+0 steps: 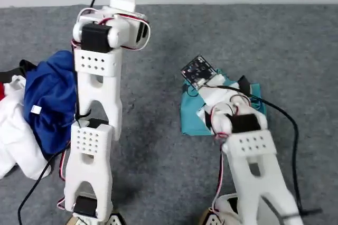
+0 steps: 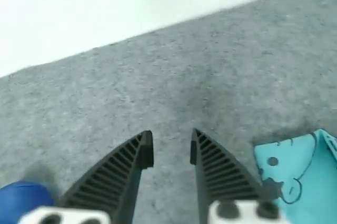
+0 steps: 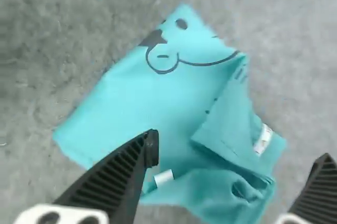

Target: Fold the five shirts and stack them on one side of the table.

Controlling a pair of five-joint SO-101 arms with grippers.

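Right end effector spread wide, empty, over teal shirt lying part-folded on surface; left end effector parted, empty; a one-layer pinch could pull the fold open.

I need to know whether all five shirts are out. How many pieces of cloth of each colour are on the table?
Teal shirt: 1
Blue shirt: 1
White shirt: 1
Black cloth, mostly hidden: 1
Red cloth, a sliver at the edge: 1
Total: 5
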